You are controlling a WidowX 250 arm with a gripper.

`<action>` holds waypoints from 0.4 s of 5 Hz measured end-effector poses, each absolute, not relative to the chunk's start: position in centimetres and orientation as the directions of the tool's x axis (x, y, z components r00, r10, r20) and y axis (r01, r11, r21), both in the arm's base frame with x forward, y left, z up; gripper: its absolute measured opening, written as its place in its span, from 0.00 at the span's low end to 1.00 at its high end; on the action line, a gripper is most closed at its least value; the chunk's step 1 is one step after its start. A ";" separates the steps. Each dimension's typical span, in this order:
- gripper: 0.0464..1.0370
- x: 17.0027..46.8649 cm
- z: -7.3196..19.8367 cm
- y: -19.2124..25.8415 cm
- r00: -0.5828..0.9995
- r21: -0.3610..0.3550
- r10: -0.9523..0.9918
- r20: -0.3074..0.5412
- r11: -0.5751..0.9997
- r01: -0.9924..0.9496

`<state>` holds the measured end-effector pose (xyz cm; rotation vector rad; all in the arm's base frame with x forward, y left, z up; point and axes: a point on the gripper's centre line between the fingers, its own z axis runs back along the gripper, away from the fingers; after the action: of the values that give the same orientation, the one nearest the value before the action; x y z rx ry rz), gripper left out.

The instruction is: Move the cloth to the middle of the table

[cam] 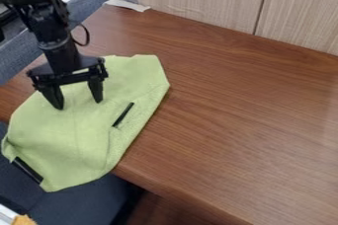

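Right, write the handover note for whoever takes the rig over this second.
Gripper: open, pointing down over the upper part of the cloth, nothing between its fingers; whether the tips touch the fabric, I can't tell.
Cloth: green, spread at the left side of the table, its lower part hanging past the table's edge.
Done: gripper is placed over the cloth.
Left: grip it, bring it to the middle of the table, release.
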<state>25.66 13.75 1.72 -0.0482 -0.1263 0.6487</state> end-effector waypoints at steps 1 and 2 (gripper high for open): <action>0.96 26.2 1.5 13.3 0.793 -0.066 0.600 0.109 0.800 -0.596; 0.96 27.2 1.5 12.5 0.796 -0.070 0.595 0.113 0.804 -0.591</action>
<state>27.22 12.53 1.53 -0.0315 -0.1318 0.6369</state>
